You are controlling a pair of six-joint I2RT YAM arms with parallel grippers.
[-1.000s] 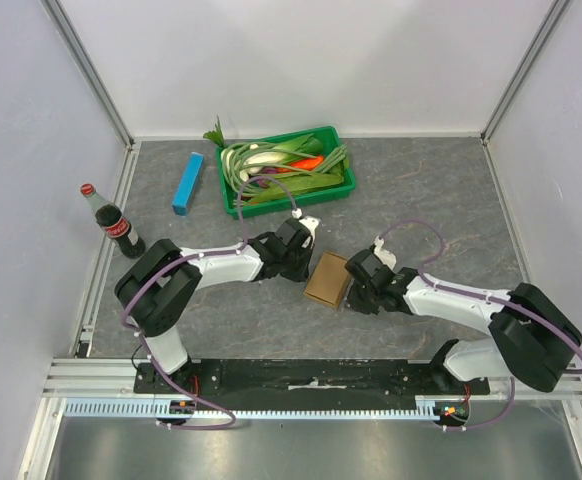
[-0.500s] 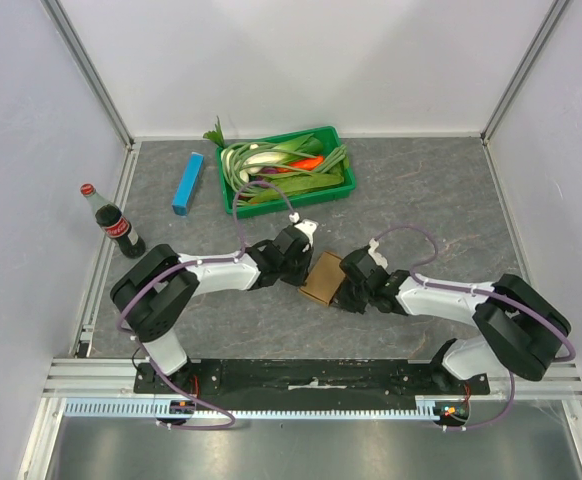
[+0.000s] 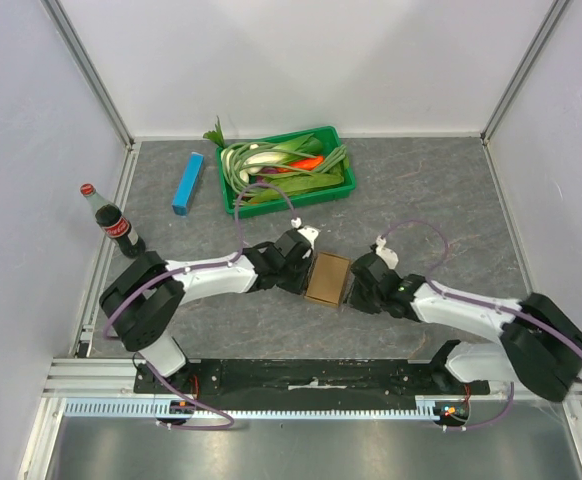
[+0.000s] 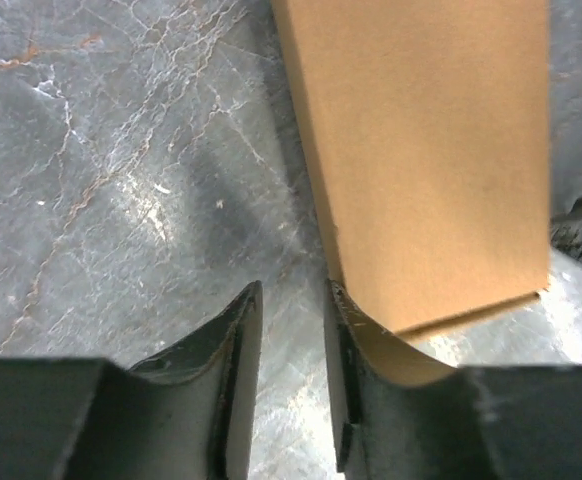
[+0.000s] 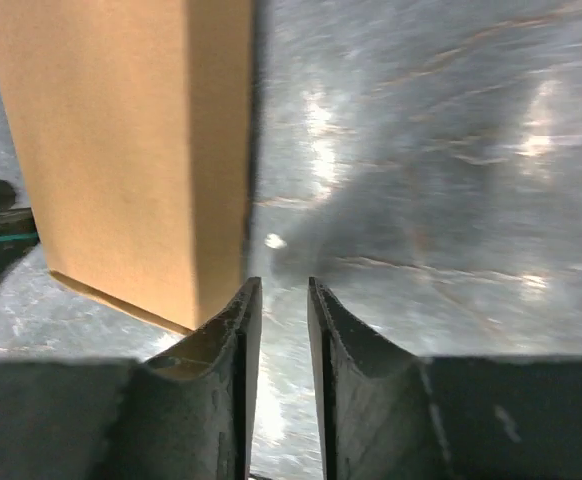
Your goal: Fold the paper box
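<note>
The paper box (image 3: 328, 279) is a plain brown cardboard piece lying on the grey table between my two arms. My left gripper (image 3: 304, 270) sits at its left edge and my right gripper (image 3: 353, 287) at its right edge. In the left wrist view the box (image 4: 421, 150) lies just outside the right finger of my left gripper (image 4: 293, 300); the jaws stand a little apart with only table between them. In the right wrist view the box (image 5: 111, 140) lies beside the left finger of my right gripper (image 5: 282, 292), whose narrow gap is also empty.
A green tray (image 3: 347, 160) of vegetables stands at the back centre. A slim blue box (image 3: 187, 183) lies left of it, and a cola bottle (image 3: 112, 222) stands near the left wall. Walls close in the table on three sides.
Both grippers, shut before, have opened a little beside the box. The box has turned squarer to the table edge, and the right arm has shifted slightly right.
</note>
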